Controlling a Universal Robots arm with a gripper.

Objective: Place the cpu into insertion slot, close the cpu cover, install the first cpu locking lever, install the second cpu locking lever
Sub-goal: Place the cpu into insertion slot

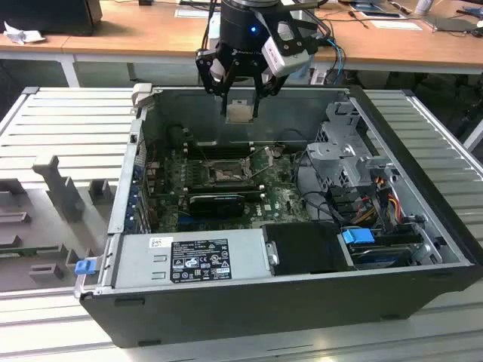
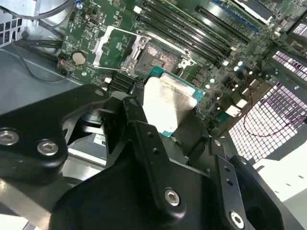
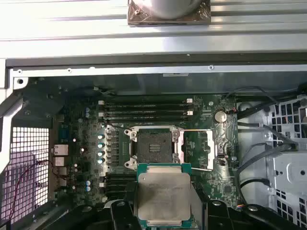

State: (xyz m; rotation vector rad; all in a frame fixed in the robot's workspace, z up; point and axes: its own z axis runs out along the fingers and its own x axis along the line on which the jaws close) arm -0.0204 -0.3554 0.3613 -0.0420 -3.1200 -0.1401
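My gripper (image 1: 241, 115) hangs above the open computer case, shut on the cpu (image 1: 239, 110), a flat square chip with a pale metal top. In both wrist views the cpu (image 3: 164, 195) (image 2: 169, 101) sits between black fingers (image 3: 121, 214). The insertion slot (image 3: 154, 145) (image 2: 157, 57) (image 1: 226, 173) lies open on the green board below and holds nothing. The cpu cover (image 3: 205, 149) (image 2: 111, 44) is swung open to one side of the slot. Thin lever wires (image 3: 194, 130) stand loose beside it.
Long black memory slots (image 3: 146, 111) run beside the socket. A black card (image 1: 216, 202), the power supply (image 1: 192, 260) and a drive cage (image 1: 343, 158) with cables crowd the case. Grey fixtures (image 1: 60, 188) stand at the exterior view's left, a wooden desk (image 1: 113, 34) behind.
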